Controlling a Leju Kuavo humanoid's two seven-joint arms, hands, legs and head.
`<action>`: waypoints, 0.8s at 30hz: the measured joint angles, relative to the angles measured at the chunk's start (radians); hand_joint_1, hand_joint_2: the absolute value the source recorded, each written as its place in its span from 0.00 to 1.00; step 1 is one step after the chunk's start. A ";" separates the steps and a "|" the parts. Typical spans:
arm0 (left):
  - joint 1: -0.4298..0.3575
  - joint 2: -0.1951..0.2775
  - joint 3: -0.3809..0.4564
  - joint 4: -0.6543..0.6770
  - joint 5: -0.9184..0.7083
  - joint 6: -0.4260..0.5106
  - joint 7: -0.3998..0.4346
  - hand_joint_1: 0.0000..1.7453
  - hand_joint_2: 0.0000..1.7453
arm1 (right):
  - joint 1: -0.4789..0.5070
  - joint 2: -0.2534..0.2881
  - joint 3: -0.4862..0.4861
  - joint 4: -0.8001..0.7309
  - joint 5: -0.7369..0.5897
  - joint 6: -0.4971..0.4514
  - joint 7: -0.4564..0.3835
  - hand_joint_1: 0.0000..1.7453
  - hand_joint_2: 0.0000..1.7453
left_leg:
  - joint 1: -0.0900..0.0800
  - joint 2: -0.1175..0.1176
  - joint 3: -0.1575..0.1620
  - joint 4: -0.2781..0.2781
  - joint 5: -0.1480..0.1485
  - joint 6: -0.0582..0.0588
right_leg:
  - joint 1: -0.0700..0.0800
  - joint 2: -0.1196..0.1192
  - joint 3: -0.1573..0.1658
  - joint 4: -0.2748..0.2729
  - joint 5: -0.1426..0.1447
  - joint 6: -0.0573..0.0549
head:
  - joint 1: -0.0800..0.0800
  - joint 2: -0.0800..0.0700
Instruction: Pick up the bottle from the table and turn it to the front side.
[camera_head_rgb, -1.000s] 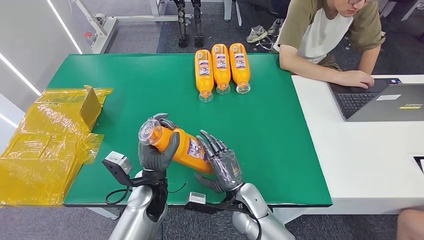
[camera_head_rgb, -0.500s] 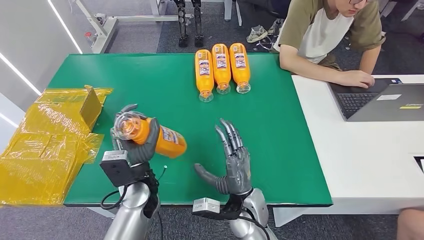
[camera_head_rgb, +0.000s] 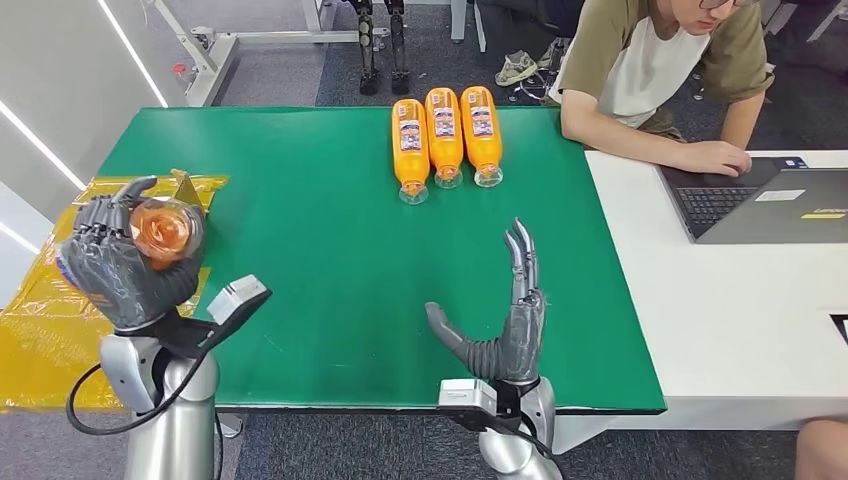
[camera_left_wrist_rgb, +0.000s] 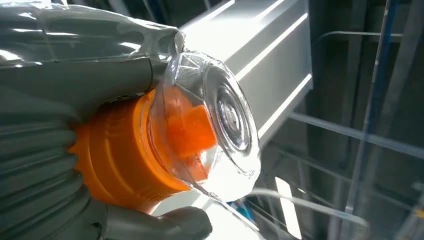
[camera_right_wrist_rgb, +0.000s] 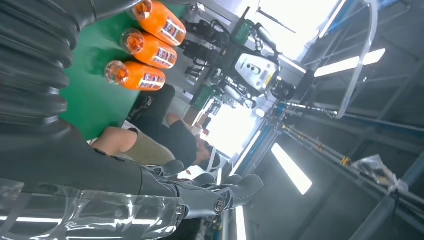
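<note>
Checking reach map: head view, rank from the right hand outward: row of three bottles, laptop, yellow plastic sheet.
From the right hand:
1. Row of three bottles, ahead on the green table, slightly to its left.
2. Laptop, far right on the white desk.
3. Yellow plastic sheet, at the far left edge.

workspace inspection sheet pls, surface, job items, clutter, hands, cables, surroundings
surface: green table, white desk butted against its right side.
job's things: orange bottle lifted at the left table edge, clear cap toward the head camera; three orange bottles lying side by side at the far edge, labels up.
clutter: yellow plastic wrap with a cardboard piece at the table's left end.
hands: left hand grips the bottle; right hand holds nothing, fingers extended, above the near edge.
cables: black cable looped at the left wrist.
surroundings: person typing on a laptop; grey floor.
</note>
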 joint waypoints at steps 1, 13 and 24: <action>-0.020 0.026 0.003 0.013 -0.030 0.000 0.050 1.00 1.00 | 0.008 -0.001 -0.001 -0.014 -0.006 0.000 0.000 0.00 1.00 | 0.000 0.000 0.000 0.000 0.000 -0.001 | 0.000 0.000 0.000 0.000 0.000 0.000 | 0.000 0.000; -0.109 0.247 -0.083 0.130 -0.137 -0.003 0.420 1.00 1.00 | 0.050 -0.007 0.002 -0.137 -0.216 0.000 0.000 0.00 1.00 | 0.000 0.002 0.000 0.000 0.001 -0.002 | 0.000 0.002 -0.002 0.001 0.001 -0.002 | 0.000 0.000; -0.280 0.374 -0.376 0.615 -0.157 -0.011 0.546 1.00 1.00 | 0.071 -0.013 0.011 -0.216 -0.280 0.001 0.000 0.00 1.00 | -0.001 0.003 0.000 0.000 0.002 -0.002 | -0.001 0.004 -0.002 0.002 0.002 -0.003 | 0.000 0.000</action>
